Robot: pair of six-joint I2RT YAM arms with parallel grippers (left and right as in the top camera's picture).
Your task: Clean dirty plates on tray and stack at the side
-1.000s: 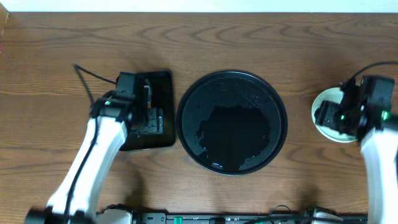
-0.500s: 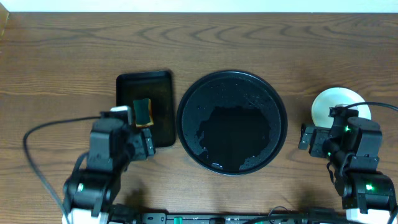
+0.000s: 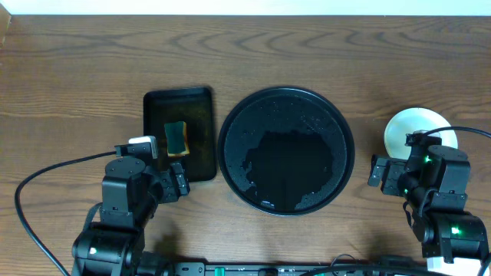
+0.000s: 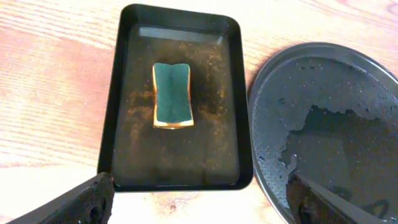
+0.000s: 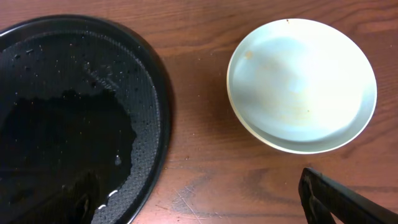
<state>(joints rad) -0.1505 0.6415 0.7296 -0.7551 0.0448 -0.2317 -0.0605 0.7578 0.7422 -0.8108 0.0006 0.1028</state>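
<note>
Apparently the job is at its close: the tray [image 3: 285, 107] holds only water, and a plate sits on the desk [image 3: 307, 46] at its three o'clock. At nine o'clock, the sponge [image 4: 171, 94] lies in the small rectangular tray [image 4: 122, 124]. The left gripper [image 4: 199, 186] has its jaws spread and empty; the right gripper [image 3: 381, 172] jaws stand open and empty too. Next, I judge, only parking both arms remains.
</note>
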